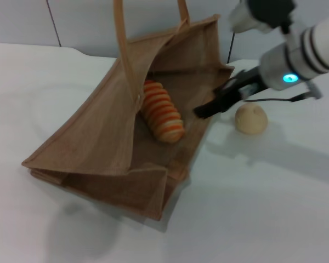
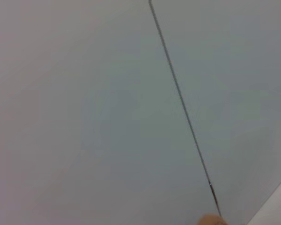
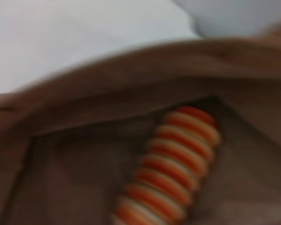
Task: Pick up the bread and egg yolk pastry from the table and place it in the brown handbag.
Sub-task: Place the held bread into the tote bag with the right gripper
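Jaws first: the right gripper looks open with nothing between the dark fingers, though they're small in the head view so take that loosely, and the left one isn't in any shot so no call there. From the head camera, the brown handbag lies tipped over on the white table, mouth wide open, one thin handle standing up at its far edge. The bread sits inside the handbag on the lower wall, roughly mid-bag, striped orange and tan. The right gripper's tip hangs just over the handbag's rim on the side nearest the right arm, close to the bread but not touching it as far as I can see. The egg yolk pastry is outside the handbag, on the table just beside that same rim and right next to the gripper, sitting on its own. Left wrist camera is pretty much just a pale wall panel with a thin dark seam, plus a tiny tan blob at the edge of the shot I can't identify. Right wrist camera looks straight into the handbag: burlap walls all around and the bread lying inside on the fabric, blurry but clearly the striped loaf.
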Controlling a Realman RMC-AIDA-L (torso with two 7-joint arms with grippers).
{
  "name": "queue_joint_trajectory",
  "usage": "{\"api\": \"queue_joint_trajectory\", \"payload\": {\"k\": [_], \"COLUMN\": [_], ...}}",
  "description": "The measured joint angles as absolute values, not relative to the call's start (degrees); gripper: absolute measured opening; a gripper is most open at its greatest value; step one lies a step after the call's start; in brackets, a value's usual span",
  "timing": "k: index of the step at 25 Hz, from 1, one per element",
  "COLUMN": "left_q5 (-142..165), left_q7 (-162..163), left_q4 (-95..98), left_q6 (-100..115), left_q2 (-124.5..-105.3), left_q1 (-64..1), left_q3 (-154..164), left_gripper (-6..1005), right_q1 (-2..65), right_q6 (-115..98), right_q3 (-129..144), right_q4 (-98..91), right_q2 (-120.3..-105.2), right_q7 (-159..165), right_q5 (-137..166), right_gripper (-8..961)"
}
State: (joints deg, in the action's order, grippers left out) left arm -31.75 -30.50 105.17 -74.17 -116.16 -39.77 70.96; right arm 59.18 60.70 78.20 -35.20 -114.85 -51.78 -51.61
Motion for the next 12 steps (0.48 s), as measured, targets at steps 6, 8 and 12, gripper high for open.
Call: {"api": "queue_joint_trajectory", "payload": {"k": [6, 8, 12], "left_q5": [-31.65, -31.61, -31.59], "left_q7": [-30.50, -30.52, -30.56], "left_q4": [105.20, 105.21, 105.20], "left_q6": [-74.17, -74.17, -74.17], "left_q2": [-116.10, -116.05, -116.00], "left_q1": [-38.71, -38.55, -38.59], "left_q3": [70.24, 70.22, 70.20], "left_gripper": [115, 114, 113], "right_q1": [53.61, 53.24, 53.26], "right_q6": [66.25, 66.87, 67.24], "right_q3": [69.02, 67.48, 66.41], "right_q4": [-45.83, -46.43, -44.97], "right_q2": [-115.00, -115.19, -115.23], "right_q7": [-50.16, -49.70, -49.43], "right_q5": [-42.41, -39.51, -36.64], "right_gripper": [820, 820, 821]}}
